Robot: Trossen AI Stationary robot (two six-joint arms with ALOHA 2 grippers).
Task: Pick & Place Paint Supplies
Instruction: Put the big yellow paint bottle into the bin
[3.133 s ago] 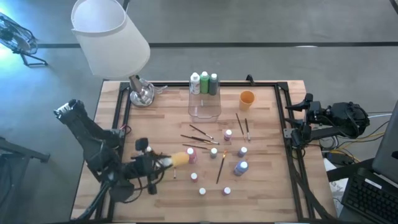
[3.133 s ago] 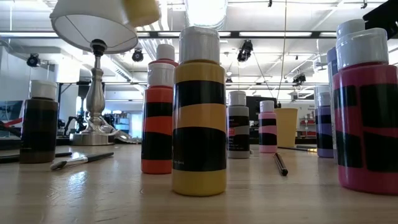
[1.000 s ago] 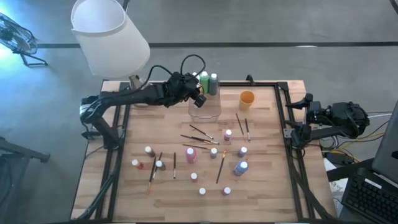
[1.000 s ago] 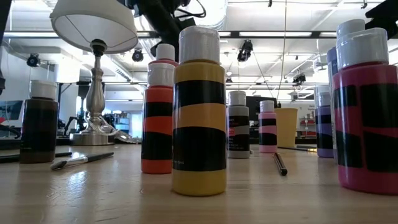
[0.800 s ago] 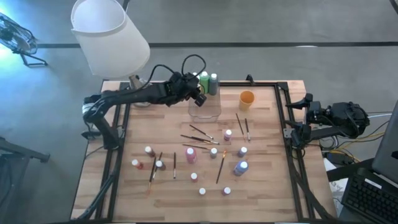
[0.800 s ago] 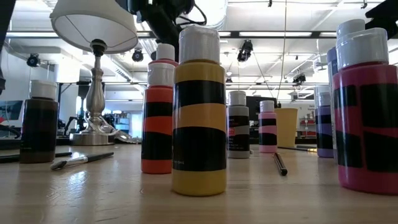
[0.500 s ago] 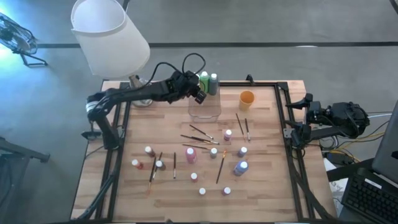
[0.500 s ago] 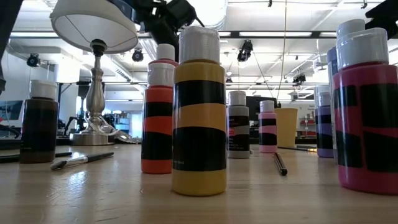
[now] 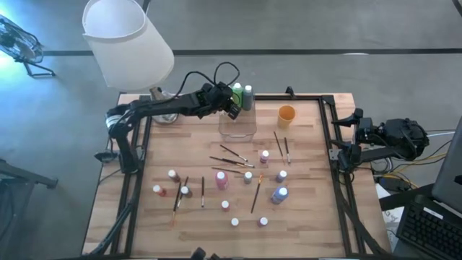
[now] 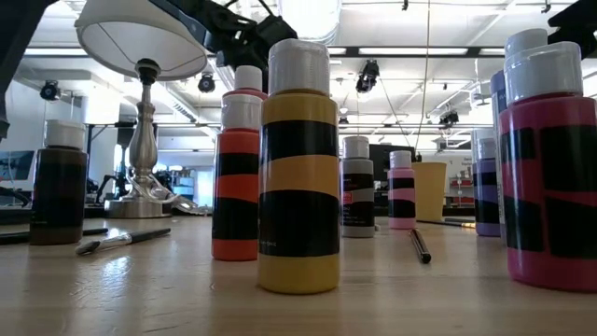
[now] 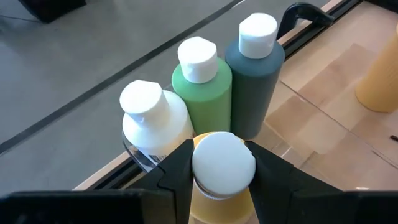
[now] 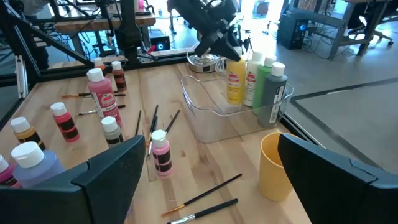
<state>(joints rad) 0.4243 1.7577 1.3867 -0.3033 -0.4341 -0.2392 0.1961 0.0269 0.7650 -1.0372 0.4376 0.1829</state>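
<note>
At 12 o'clock on the counter (image 9: 303, 217), our left gripper (image 9: 229, 105) clamps a yellow bottle (image 11: 219, 180) inside the clear box (image 9: 238, 126), beside 3 bottles (image 11: 204, 87). Our right gripper (image 12: 205, 171) waits at 3 o'clock, jaws wide.

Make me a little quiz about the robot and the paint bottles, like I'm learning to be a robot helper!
1. True or false: the left gripper is shut on a yellow bottle.
2. How many bottles stand in the clear box behind the yellow one? A) one B) three C) five
3. Fill in: the orange cup stands on the table beside the clear ____.

Key
1. True. Its fingers clamp the neck under the white cap, over the box.
2. B: a white bottle, a light green bottle and a dark green bottle.
3. Box. The right gripper waits open at the table's edge.
</note>
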